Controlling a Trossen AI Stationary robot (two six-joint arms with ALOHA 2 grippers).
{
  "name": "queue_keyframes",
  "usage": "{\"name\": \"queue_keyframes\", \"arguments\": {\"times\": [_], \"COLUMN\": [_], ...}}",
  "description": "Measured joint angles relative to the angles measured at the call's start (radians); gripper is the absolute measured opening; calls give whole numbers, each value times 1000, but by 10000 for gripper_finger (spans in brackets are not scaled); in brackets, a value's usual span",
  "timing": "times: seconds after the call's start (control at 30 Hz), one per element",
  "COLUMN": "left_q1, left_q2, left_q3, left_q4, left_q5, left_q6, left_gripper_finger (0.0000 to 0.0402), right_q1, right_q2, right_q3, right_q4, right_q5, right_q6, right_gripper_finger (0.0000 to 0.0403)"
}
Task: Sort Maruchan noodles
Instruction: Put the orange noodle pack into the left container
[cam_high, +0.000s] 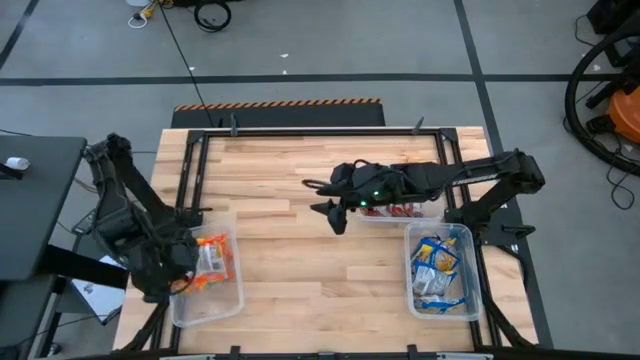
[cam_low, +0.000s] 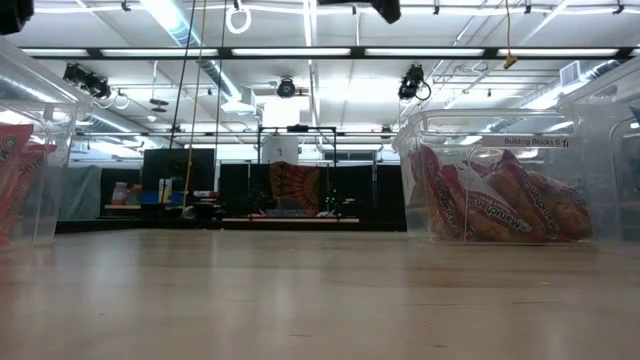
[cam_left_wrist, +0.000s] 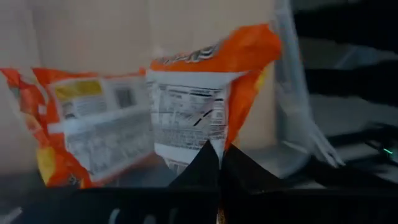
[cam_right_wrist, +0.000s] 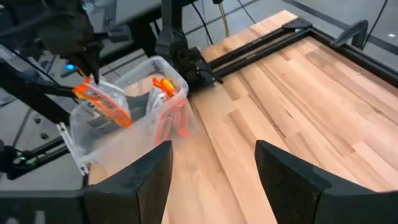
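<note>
Packets of Maruchan noodles, sorted by kind into three clear bins on the bench. Orange packets (cam_high: 212, 258) lie in the bin (cam_high: 222, 305) at 8 o'clock of the high view; blue-and-yellow packets (cam_high: 436, 268) fill the bin (cam_high: 468, 300) at 4 o'clock; red-and-white packets (cam_low: 490, 208) sit in a third bin (cam_low: 500, 135) near 2 o'clock, partly under the right arm.

Left tool (cam_high: 178, 283): fingers pinched shut on the edge of one orange packet (cam_left_wrist: 205, 99), held over the 8 o'clock bin.

Right tool (cam_high: 335, 212): jaws wide, empty, hovering above bare bench centre.

Handling, by judgement: each packet looks light, flat and crinkly; the film is likely slippery and the brittle noodle block inside could crack under hard squeezing. Best hold is probably a sealed end seam or a short edge, as the left tool shows.
</note>
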Motion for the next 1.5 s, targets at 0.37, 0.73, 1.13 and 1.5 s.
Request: {"name": "queue_keyframes", "arguments": {"times": [0.37, 0.73, 1.13, 1.5], "left_q1": [19, 130, 267, 282], "left_q2": [0, 0, -2, -1], "left_q3": [-255, -370, -371, -354], "left_q4": [187, 235, 190, 182], "left_q5": [59, 20, 31, 89], "left_q6": [4, -34, 31, 6], "left_gripper_finger": [7, 9, 11, 74], "right_q1": [-3, -20, -20, -45], "right_q2": [56, 25, 25, 25], "right_q3": [0, 0, 0, 0], "right_q4": [166, 236, 251, 251], "right_q5": [-35, -25, -27, -17], "right_q6": [72, 9, 86, 87], "right_gripper_finger": [233, 233, 233, 233]}}
